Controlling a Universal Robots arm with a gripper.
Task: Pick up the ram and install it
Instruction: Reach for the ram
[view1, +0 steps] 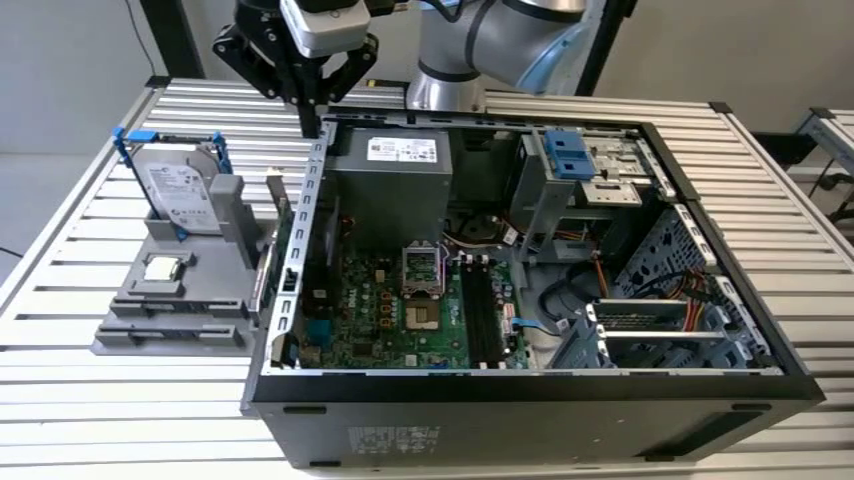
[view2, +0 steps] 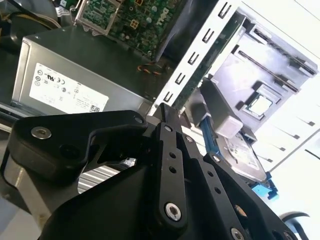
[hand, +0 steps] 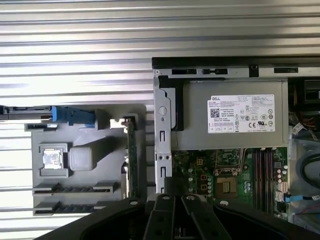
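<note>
Your slatted tabletop (view1: 80, 400) carries the open computer case (view1: 534, 395) and, on the exterior view's left of it, the grey parts fixture (view1: 174, 320). You are at the pick-up step, I judge: the gripper (view1: 311, 118) hangs above the far corner of the case's side wall (view1: 304, 240), its fingers (view1: 304, 95) closed together on nothing. The ram (hand: 131, 155) stands on its long edge in the fixture, in the long slotted holders at its near end and apart from the gripper. Its long axis runs square to the wall and to the black memory slots (view1: 477, 305) on the motherboard (view1: 387, 300) (so about a quarter turn looks needed), one end toward the wall, the other toward the table's left side. A grasp calls for parted fingers set across the ram's flat faces from above.
</note>
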